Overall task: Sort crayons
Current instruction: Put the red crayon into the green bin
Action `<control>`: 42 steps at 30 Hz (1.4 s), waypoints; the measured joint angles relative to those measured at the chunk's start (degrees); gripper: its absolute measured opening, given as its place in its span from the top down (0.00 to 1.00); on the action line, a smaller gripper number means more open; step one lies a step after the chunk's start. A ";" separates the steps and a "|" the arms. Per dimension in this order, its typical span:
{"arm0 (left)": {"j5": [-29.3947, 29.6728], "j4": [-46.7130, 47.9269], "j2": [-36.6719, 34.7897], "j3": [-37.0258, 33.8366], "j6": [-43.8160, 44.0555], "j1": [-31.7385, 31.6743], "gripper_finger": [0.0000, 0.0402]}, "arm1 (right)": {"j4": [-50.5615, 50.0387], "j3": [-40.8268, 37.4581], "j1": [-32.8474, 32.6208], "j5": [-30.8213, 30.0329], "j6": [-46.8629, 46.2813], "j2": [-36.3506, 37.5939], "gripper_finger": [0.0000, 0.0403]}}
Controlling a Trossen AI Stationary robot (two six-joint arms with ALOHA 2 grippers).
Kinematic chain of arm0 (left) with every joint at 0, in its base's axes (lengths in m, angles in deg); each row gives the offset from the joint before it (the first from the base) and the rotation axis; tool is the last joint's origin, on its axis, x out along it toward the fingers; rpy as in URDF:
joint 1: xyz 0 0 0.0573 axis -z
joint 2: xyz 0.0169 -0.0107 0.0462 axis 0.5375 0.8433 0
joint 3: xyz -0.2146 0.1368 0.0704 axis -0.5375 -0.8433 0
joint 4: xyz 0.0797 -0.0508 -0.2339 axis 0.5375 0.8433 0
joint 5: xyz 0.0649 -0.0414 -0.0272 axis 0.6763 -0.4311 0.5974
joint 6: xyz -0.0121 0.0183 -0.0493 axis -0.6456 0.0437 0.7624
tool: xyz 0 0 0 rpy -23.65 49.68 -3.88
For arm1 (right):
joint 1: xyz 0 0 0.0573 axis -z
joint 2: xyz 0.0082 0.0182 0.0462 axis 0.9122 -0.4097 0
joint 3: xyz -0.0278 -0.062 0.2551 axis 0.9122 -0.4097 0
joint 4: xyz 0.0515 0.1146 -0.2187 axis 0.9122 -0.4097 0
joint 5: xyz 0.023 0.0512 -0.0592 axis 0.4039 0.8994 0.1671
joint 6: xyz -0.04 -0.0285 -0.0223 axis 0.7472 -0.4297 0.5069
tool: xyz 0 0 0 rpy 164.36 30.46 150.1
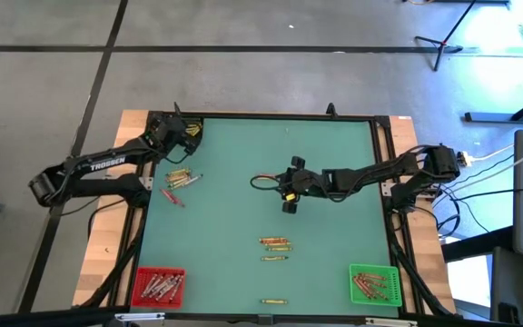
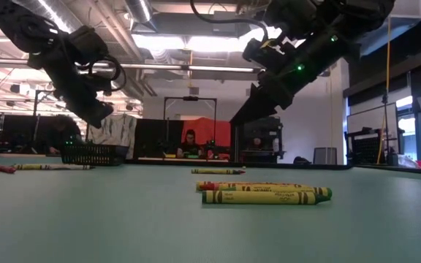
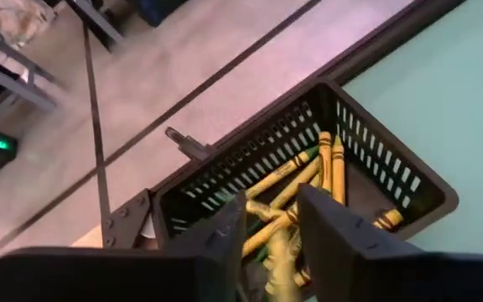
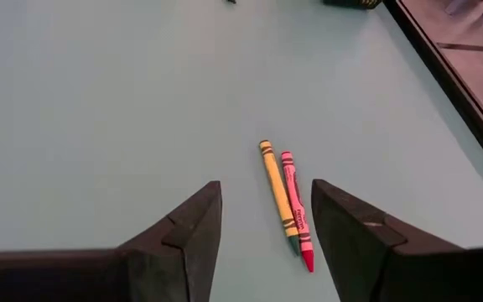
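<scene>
While left pincer (image 3: 268,220) hangs parted over black bin (image 3: 409,180) of yellow crayons (image 3: 329,164), seemingly empty, right pincer (image 4: 262,220) gapes mid-desk (image 1: 334,163); other crayons (image 1: 276,244) scattered.

Green table (image 1: 234,154) with dark frame, set on pale wooden boards; black bin (image 1: 189,130) at far left corner, yellow crayons inside (image 3: 309,180); red bin (image 1: 158,286) at near left corner, holding crayons; green bin (image 1: 372,282) at near right corner, likewise holding crayons; loose cluster of crayons (image 1: 182,178) near left edge, a red one (image 1: 172,197) just beside; small group of yellowish crayons (image 1: 276,245) lying parallel near middle; single crayon (image 1: 274,301) well apart toward near edge; yellow and red pair (image 4: 288,201) side by side, touching, on bare surface.
</scene>
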 joint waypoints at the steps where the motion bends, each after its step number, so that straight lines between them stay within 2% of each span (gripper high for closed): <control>1: -0.55 0.04 0.04 -0.02 0.29 0.01 0.75 | 0.00 0.00 0.30 0.01 -0.02 0.00 0.55; 3: -4.78 0.00 0.04 0.00 1.28 0.38 0.71 | -0.02 0.00 1.22 -0.01 -0.56 0.00 0.55; 7: -19.79 -4.81 0.04 -0.96 1.45 2.95 0.70 | -0.02 0.00 4.18 -0.01 -0.87 0.00 0.55; 11: -33.33 -19.12 0.05 -6.36 3.57 7.82 0.70 | -0.02 0.00 8.87 0.92 -0.85 0.00 0.55; 14: -37.96 -33.22 1.12 -11.53 6.93 12.52 0.70 | 0.77 -0.01 12.47 5.33 -0.85 -0.75 0.55; 18: -37.59 -50.71 3.95 -17.23 10.11 18.69 0.70 | 3.23 -0.02 16.11 13.73 -0.83 -3.42 0.55; 21: -35.43 -57.84 6.25 -19.00 10.55 22.24 0.70 | 3.03 -0.02 17.15 18.47 -0.46 -5.91 0.55; 26: -32.23 -59.15 8.54 -18.10 8.85 25.53 0.70 | 3.63 -0.02 17.11 18.18 0.18 -8.66 0.56; 36: -32.02 -59.09 9.90 -16.74 7.23 27.26 0.70 | 5.05 -0.02 17.00 18.59 1.07 -12.22 0.71; 42: -31.15 -59.11 9.90 -16.74 7.18 27.26 0.70 | 4.50 -0.02 16.98 18.58 1.29 -12.44 0.74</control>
